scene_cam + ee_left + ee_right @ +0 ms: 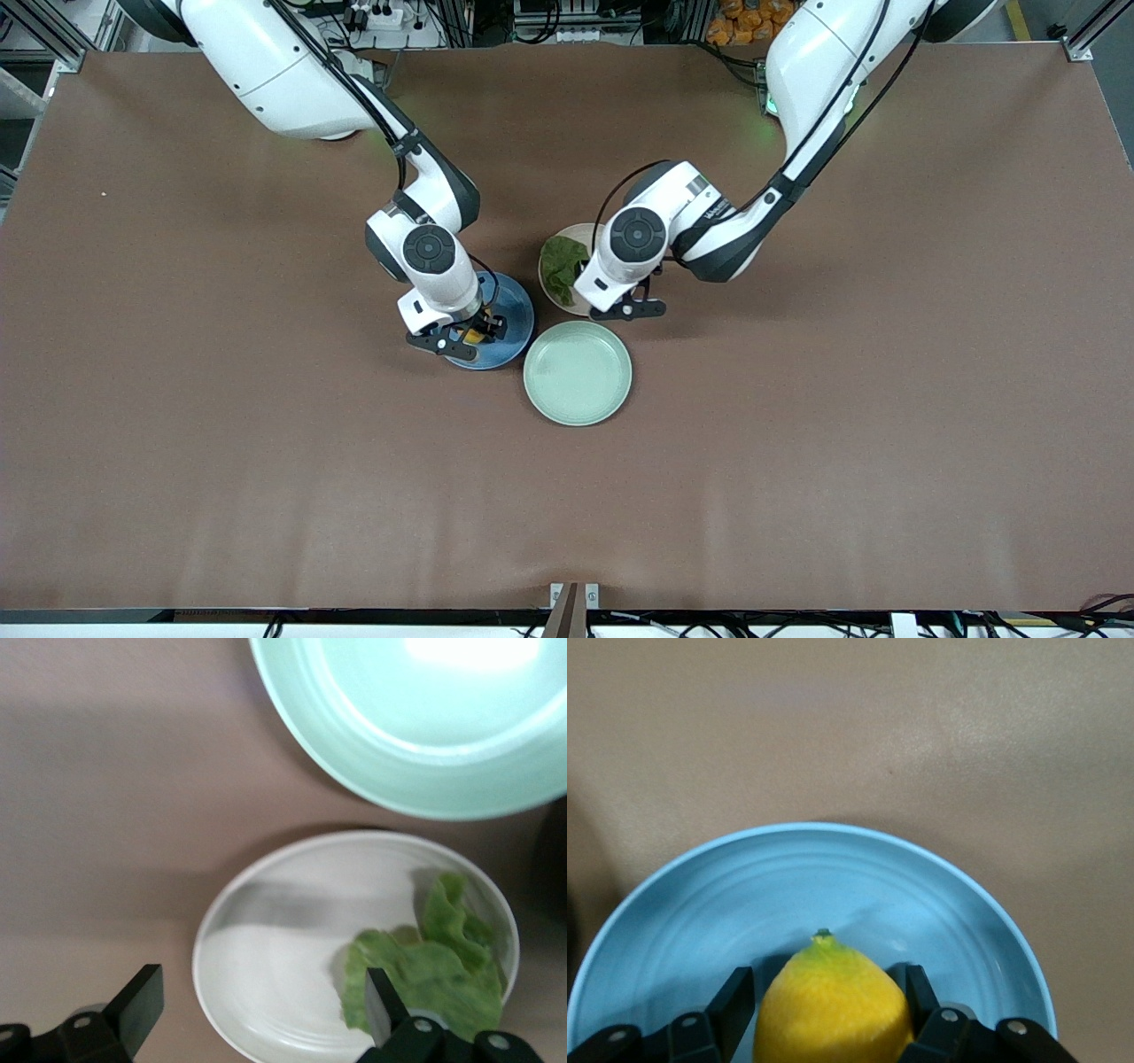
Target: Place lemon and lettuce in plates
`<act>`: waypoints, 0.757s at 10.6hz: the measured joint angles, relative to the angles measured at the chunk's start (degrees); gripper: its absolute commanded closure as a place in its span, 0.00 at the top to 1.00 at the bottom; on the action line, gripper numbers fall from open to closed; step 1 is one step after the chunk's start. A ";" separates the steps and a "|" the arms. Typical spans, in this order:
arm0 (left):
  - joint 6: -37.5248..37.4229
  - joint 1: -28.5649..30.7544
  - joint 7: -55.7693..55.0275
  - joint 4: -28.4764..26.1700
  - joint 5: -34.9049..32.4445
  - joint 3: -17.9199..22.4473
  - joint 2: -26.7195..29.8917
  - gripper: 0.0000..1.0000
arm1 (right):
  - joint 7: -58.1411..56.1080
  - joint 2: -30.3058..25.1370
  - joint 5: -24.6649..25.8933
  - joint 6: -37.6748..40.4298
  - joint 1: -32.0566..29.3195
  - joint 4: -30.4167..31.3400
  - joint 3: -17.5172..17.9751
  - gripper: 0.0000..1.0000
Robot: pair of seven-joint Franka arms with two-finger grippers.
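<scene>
The yellow lemon [833,1010] lies on the blue plate [833,877], between the fingers of my right gripper [830,983], which stand open with a narrow gap on each side of it. In the front view the lemon [474,337] peeks out under that gripper [461,339] over the blue plate [521,323]. The green lettuce [443,966] lies in the pale beige plate [283,948], near its rim. My left gripper [261,992] hangs wide open above that plate, holding nothing, one finger over the leaf. The front view shows the lettuce [563,266] on the beige plate [567,233] beside the left gripper [629,310].
A pale mint-green plate [578,372] with nothing on it sits nearer to the front camera, between the two other plates and close to both. The brown table [797,443] spreads wide all round the three plates.
</scene>
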State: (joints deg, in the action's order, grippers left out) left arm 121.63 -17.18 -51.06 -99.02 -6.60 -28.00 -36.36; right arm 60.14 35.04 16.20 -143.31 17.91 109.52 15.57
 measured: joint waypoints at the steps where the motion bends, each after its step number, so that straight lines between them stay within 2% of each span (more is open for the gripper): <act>1: 0.00 0.02 0.01 0.10 -0.01 1.31 0.56 1.00 | -0.01 -0.01 0.03 0.12 -0.03 -0.39 -0.02 1.00; 4: 0.05 0.29 0.66 0.46 -3.13 5.81 1.21 1.00 | -0.28 -0.44 0.34 3.65 -0.38 -2.38 -0.06 1.00; 8: 0.14 6.34 4.61 1.81 -7.13 6.95 1.73 1.00 | -5.47 -3.42 -1.66 17.35 -1.78 -8.76 0.28 1.00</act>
State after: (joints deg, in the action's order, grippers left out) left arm 121.77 -10.83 -46.45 -97.21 -13.73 -21.05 -34.64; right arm 54.67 31.62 14.54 -125.96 16.13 100.76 15.85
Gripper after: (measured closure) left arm 0.000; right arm 0.000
